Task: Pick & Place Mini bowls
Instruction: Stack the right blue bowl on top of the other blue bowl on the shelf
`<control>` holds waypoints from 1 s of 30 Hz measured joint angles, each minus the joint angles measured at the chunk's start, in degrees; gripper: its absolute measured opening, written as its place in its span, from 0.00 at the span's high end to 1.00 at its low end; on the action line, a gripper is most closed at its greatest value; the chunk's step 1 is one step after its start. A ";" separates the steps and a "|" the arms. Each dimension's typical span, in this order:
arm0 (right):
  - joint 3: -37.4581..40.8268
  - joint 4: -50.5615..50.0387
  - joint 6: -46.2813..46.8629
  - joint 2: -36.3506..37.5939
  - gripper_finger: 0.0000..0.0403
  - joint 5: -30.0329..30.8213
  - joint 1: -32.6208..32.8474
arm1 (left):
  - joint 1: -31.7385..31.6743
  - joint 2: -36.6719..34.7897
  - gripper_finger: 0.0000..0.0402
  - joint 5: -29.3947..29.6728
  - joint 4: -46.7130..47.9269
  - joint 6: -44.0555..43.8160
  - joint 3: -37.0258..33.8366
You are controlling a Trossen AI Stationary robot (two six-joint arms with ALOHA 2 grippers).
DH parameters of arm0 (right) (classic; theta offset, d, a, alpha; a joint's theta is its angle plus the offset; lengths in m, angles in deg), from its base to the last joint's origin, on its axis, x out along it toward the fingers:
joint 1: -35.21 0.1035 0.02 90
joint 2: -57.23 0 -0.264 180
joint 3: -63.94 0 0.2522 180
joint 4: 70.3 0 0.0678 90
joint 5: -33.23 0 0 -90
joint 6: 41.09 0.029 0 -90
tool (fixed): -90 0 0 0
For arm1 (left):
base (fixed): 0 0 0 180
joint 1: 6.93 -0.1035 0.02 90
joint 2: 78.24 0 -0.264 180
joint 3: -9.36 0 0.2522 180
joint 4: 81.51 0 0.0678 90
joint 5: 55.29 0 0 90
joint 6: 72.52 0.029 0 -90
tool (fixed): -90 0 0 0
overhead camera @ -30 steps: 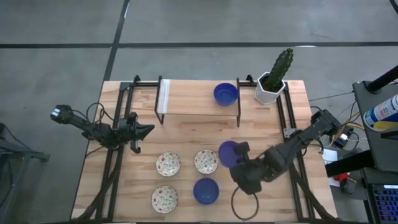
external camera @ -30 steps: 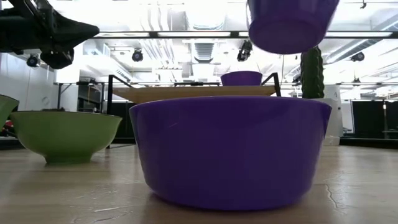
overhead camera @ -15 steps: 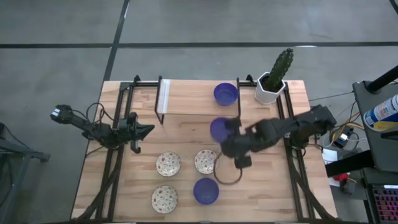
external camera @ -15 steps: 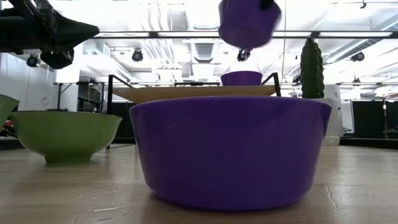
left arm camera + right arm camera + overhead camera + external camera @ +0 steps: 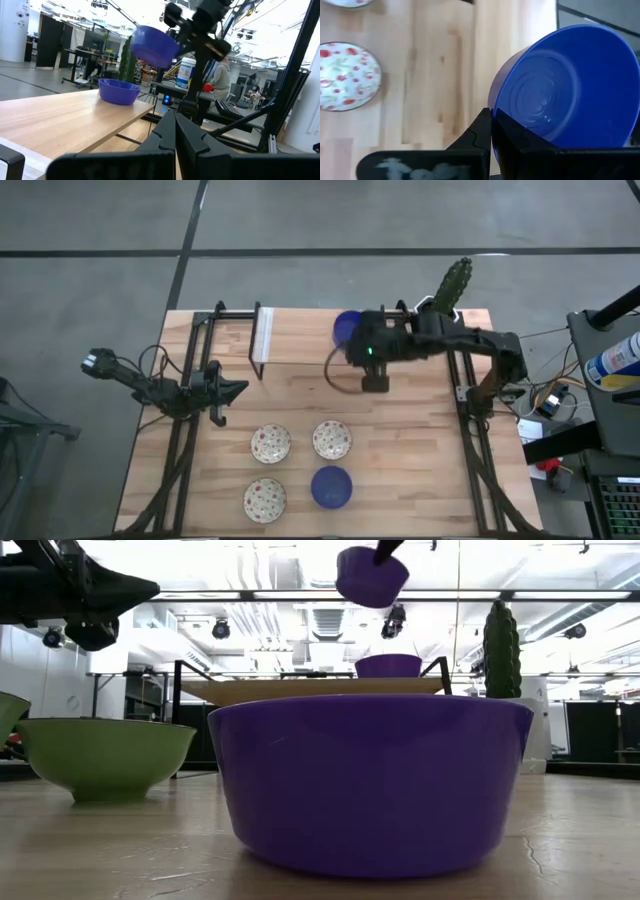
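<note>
Cobalt-blue round plastic mini bowl [image 5: 560,90], pinched at its rim by the closed right gripper [image 5: 491,131], hung above the far raised wooden shelf [image 5: 300,335]; left gripper [image 5: 238,390] waited closed, empty, at the left.

Table top [image 5: 420,470] is showing as pale wood planks, matt, grain visible — raised shelf [image 5: 300,335] at upper centre is looking like the same wood on a dark metal frame. Held blue bowl [image 5: 565,95] is reading as glossy plastic with smooth concentric rings inside. Speckled bowls [image 5: 270,444] are appearing glazed — cactus pot [image 5: 432,325] smooth white.
</note>
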 joint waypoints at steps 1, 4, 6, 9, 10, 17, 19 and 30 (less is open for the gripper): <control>-0.46 0.05 -0.45 -0.31 0.98 -0.67 -1.36 | 0.00 0.00 1.00 -0.01 0.00 0.00 0.01; -0.84 0.00 -1.02 -1.31 0.98 -3.72 -5.52 | 0.00 0.00 1.00 -0.01 0.00 -0.01 0.01; -0.70 -0.19 -1.07 -1.81 0.98 -5.29 -8.19 | 0.01 0.00 1.00 0.00 0.00 0.00 -0.01; -0.69 -0.44 -0.66 -2.96 0.98 -5.66 -11.78 | 0.01 0.00 1.00 -0.01 0.02 -0.02 0.02; -0.69 -0.75 -0.39 -3.44 0.98 -5.93 -12.86 | 0.00 0.00 1.00 -0.01 0.00 0.01 0.01; -0.58 -2.69 -0.22 -7.49 0.98 -7.34 -16.57 | -0.01 0.00 1.00 -0.01 0.00 0.01 0.00; -0.44 -2.81 -0.28 -8.38 0.98 -8.81 -17.10 | 0.01 0.00 1.00 -0.01 0.00 -0.01 0.02; -0.36 -6.17 1.86 -10.93 0.98 -8.86 -17.67 | 0.00 0.00 1.00 -0.01 0.00 0.01 0.01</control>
